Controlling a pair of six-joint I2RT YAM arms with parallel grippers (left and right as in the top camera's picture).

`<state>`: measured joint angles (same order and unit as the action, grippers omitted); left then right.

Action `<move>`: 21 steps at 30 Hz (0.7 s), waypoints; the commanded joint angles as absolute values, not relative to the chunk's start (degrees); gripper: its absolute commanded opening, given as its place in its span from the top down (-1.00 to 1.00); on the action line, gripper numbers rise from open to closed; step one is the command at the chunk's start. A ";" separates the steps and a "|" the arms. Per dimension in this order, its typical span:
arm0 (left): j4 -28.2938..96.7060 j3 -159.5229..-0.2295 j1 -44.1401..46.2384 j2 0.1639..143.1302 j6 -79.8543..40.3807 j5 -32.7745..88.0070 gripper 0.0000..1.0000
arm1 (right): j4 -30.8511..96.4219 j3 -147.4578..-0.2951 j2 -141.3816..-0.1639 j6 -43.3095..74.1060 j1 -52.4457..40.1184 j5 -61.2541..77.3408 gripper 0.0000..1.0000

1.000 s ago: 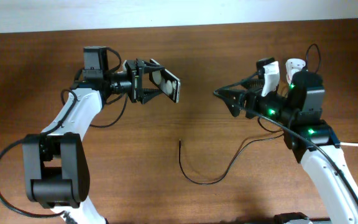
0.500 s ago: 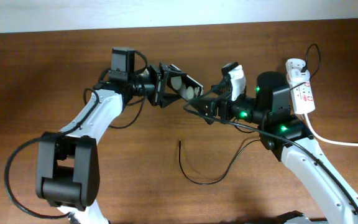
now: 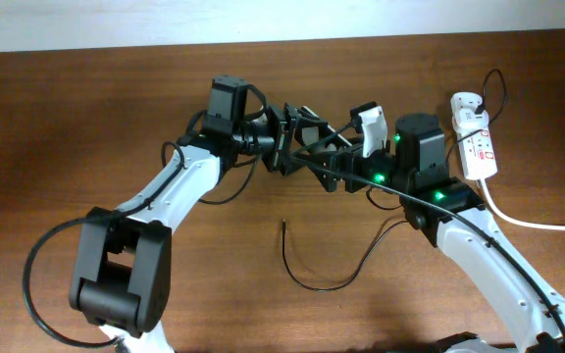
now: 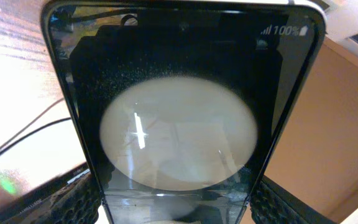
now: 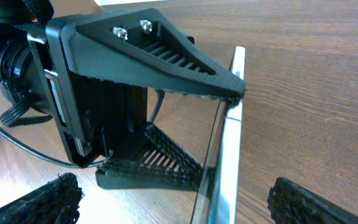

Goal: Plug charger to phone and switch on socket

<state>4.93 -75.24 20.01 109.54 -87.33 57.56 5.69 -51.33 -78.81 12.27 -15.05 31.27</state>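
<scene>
My left gripper (image 3: 292, 142) is shut on the phone (image 3: 305, 126) and holds it in the air above the table's middle. In the left wrist view the phone (image 4: 179, 74) fills the frame, with a white round patch and small white text at its far end, clamped between my fingers (image 4: 73, 202). My right gripper (image 3: 330, 162) is open, right against the phone. In the right wrist view the phone (image 5: 225, 162) is edge-on between my spread fingers (image 5: 309, 202). The charger cable (image 3: 332, 284) lies on the table, its plug tip (image 3: 284, 225) free. Its white adapter (image 3: 465, 102) sits on the socket (image 3: 481, 149).
The socket's thick white cord (image 3: 547, 226) runs off the right edge. The two arms cross close together at the table's centre. Bare wooden table (image 3: 67, 118) lies left of and in front of the arms.
My left gripper has carried the phone right, to the table's centre. My right gripper has swung left, away from the socket, until the phone's edge stands between its open fingers.
</scene>
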 commanded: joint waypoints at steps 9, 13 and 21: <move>3.01 -76.14 22.46 109.80 -92.18 55.07 1.00 | 6.24 -52.03 -79.24 18.96 -15.42 27.99 -0.81; 3.01 -76.14 22.46 109.80 -92.38 53.58 1.00 | 6.26 -52.03 -79.24 18.96 -15.42 28.03 -0.59; 2.98 -76.14 22.46 109.80 -93.89 51.62 1.00 | 7.31 -52.03 -79.24 18.94 -15.42 28.45 -0.31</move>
<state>3.57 -75.24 22.44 109.54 -92.88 51.31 7.31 -51.33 -78.83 19.29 -15.05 28.32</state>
